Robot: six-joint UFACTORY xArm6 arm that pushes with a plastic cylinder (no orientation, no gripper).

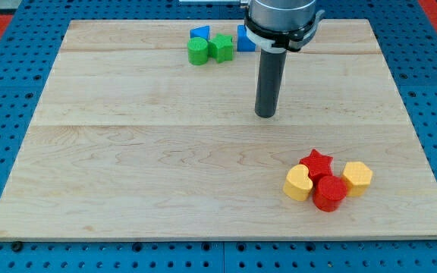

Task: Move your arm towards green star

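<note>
Board (127, 182) of pale wood: its left third is bare to the edges. Near the top edge sit a green cylinder (197, 51), a blue block (199, 32) just behind it, and the green star (221, 48) touching the cylinder's right. A second blue block (245, 39) is partly hidden by the arm. The rod holds nothing; its tip (265, 115) rests right of and below the star, open board between. Bottom right: yellow heart (297, 184), red star (316, 162), red cylinder (329, 193), yellow hexagon (357, 177), clustered.
</note>
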